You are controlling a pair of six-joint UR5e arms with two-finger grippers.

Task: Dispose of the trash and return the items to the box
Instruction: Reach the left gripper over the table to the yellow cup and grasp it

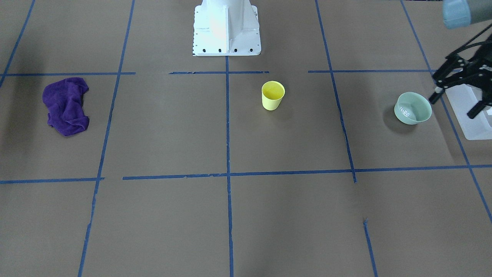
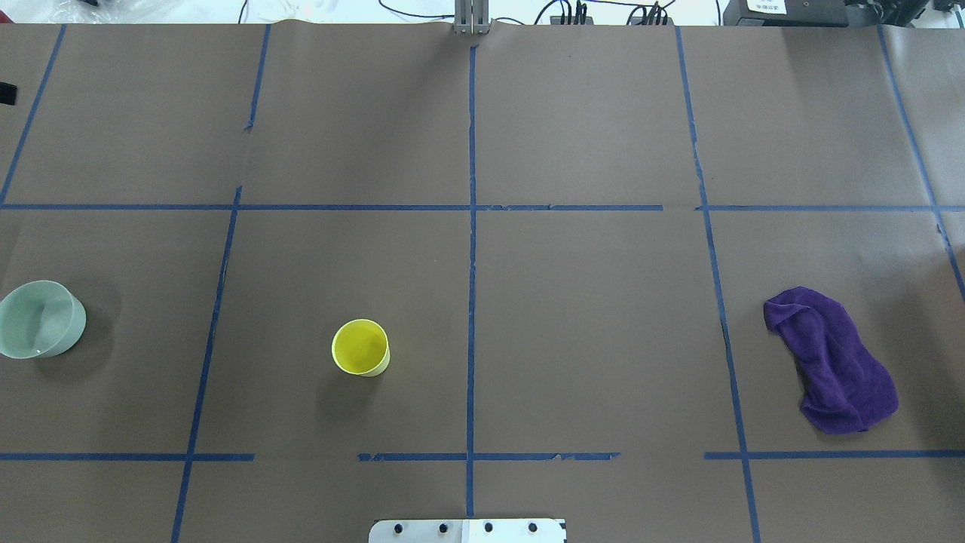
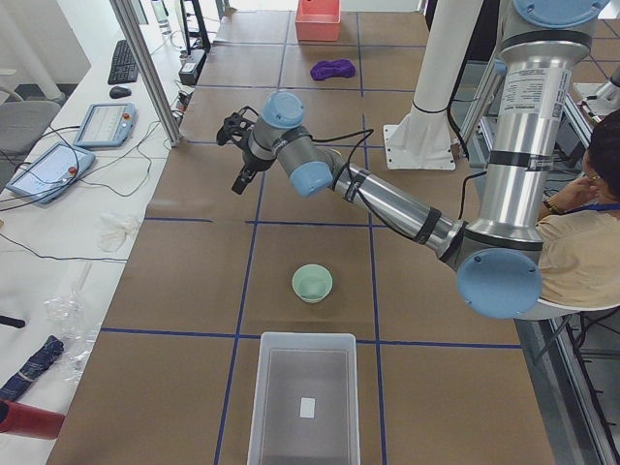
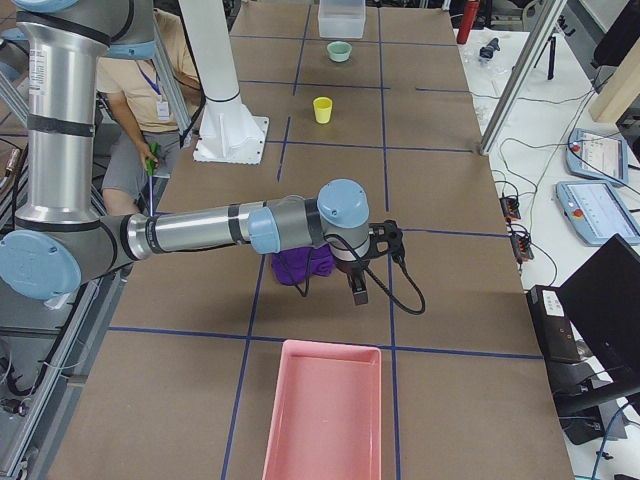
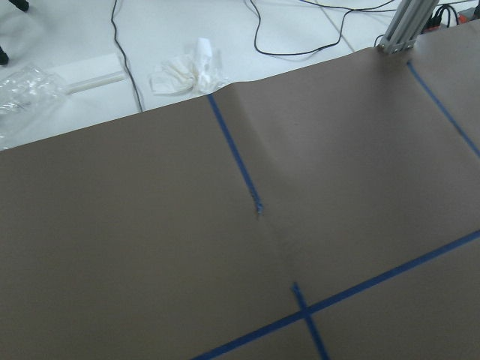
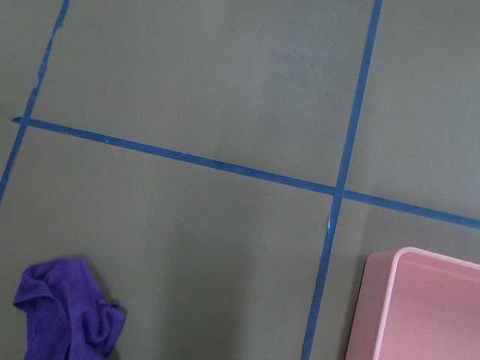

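The yellow cup (image 1: 273, 95) stands upright near the table's middle and also shows in the overhead view (image 2: 361, 347). The mint-green bowl (image 1: 412, 108) sits upright toward the robot's left side (image 2: 38, 318). The frosted white box (image 3: 302, 397) lies just beyond the bowl at the table's left end (image 1: 474, 115). My left gripper (image 1: 455, 104) hangs open and empty high above bare table. My right gripper (image 4: 365, 275) hovers near a crumpled purple cloth (image 2: 833, 360); it is open.
A pink bin (image 4: 325, 415) lies at the table's right end, past the purple cloth (image 6: 67, 307); its corner shows in the right wrist view (image 6: 420, 307). The robot's white base (image 1: 226, 29) stands at the table's near middle. A person (image 3: 591, 232) sits beside the robot.
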